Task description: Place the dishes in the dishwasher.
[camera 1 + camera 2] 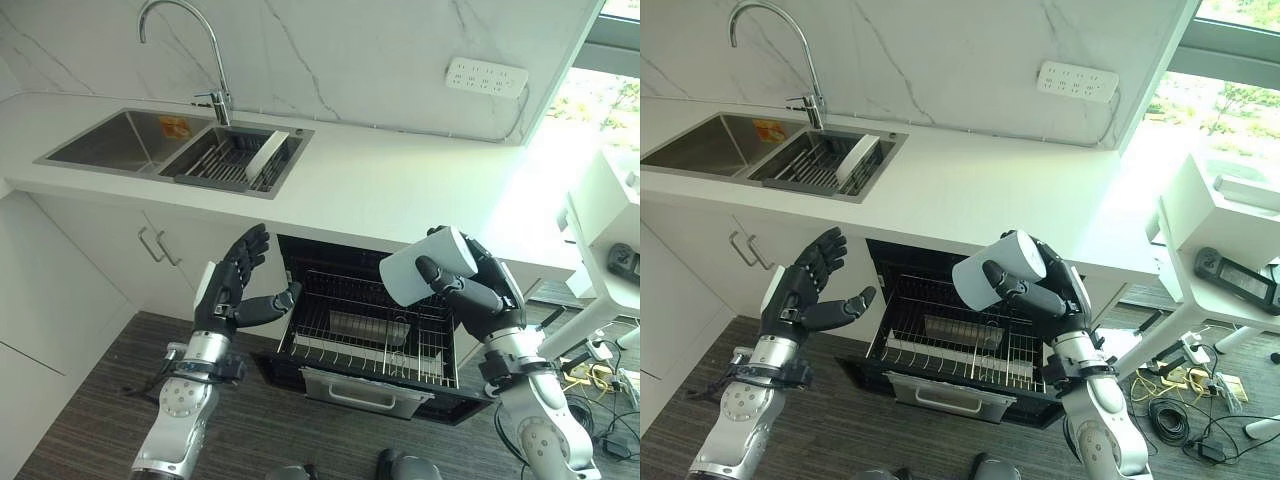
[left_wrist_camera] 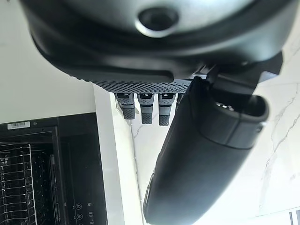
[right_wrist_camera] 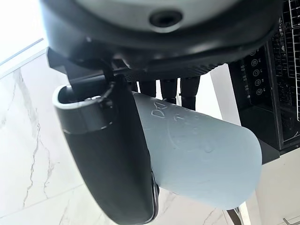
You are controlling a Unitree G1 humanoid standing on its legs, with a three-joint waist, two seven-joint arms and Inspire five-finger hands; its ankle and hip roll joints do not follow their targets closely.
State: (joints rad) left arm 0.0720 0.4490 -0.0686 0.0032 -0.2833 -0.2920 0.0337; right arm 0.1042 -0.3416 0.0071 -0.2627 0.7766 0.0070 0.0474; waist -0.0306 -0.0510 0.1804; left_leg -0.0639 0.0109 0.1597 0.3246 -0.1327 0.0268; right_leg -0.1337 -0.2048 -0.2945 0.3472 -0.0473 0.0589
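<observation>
- The right hand (image 1: 485,290) has fingers and thumb curled round a white cup (image 1: 428,266), held tilted above the dishwasher rack (image 1: 370,330). The smooth cup could slip from that grasp and drop onto the wires.
- Lowered too fast or off-line, the cup could strike the rack's rim or the tabletop (image 1: 400,185) edge above the rack.
- The left hand (image 1: 232,285), fingers spread and empty, hangs beside the rack and may bump it.
- A white plate (image 1: 265,158) waits in the sink basket (image 1: 215,165), beyond the rack.
</observation>
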